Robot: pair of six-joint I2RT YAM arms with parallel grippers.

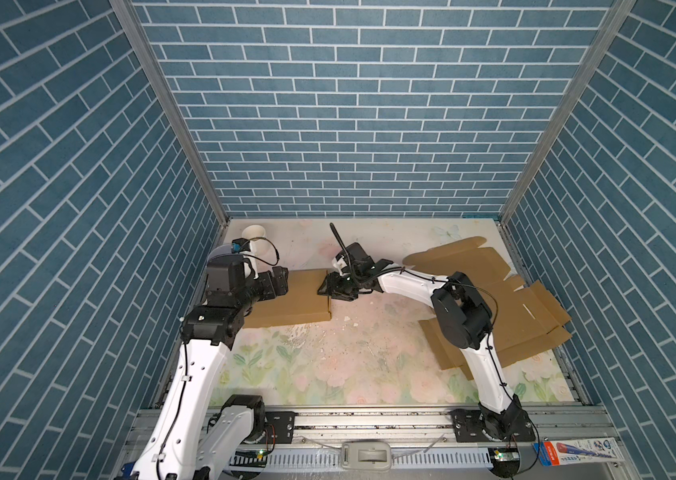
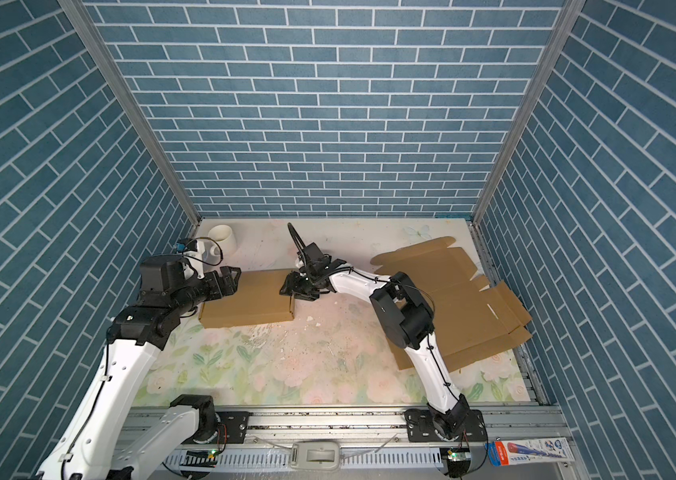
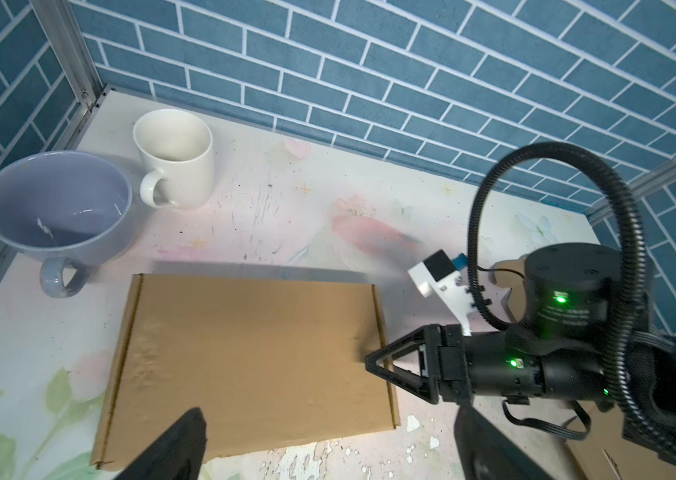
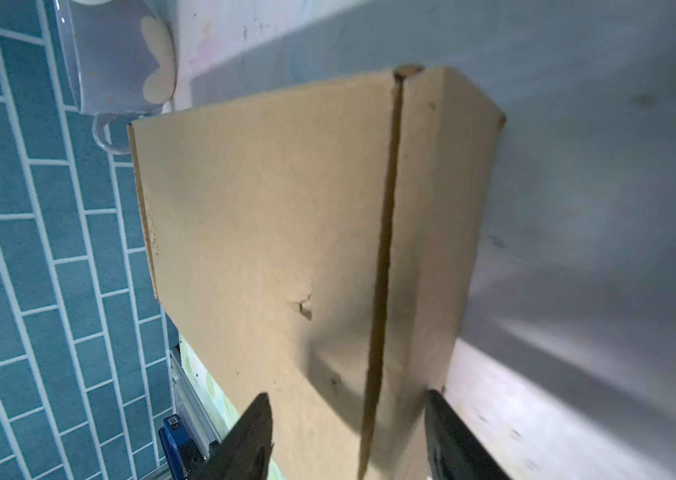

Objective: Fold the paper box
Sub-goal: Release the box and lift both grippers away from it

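Folded paper box [image 1: 286, 299] lies flat on counter [image 1: 328, 365], long axis left-right; right end effector [image 1: 326, 291] nearer, half-spread astride its right edge, grip undeterminable; left end effector [image 2: 233, 279] spread wide at its left end

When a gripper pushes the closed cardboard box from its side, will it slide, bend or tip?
Probably slides: the cardboard box lies flat and low on the table, so tipping seems unlikely. Its lid shows a dent and an open seam, so it may buckle under pressure.
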